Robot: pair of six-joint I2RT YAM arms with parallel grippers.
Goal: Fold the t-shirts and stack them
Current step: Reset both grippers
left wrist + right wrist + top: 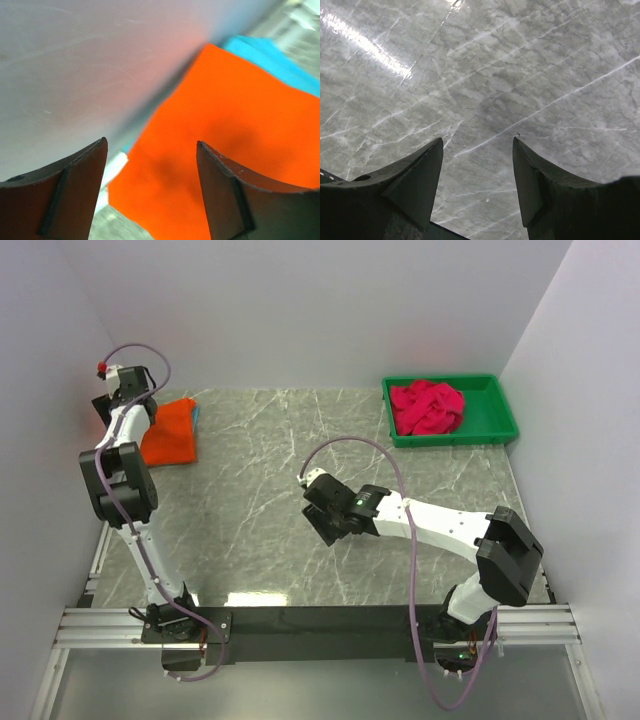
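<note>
Orange tee [240, 130] just below spread left hand [151, 144], atop turquoise tee [270, 57].

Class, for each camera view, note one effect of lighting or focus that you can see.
Top external: a pale glare patch on the table at its near edge. Left wrist: a soft shadow falls on the orange t-shirt, and the wall picks up an orange tint. Right wrist: a bright glare streak crosses the marble at upper left.
</note>
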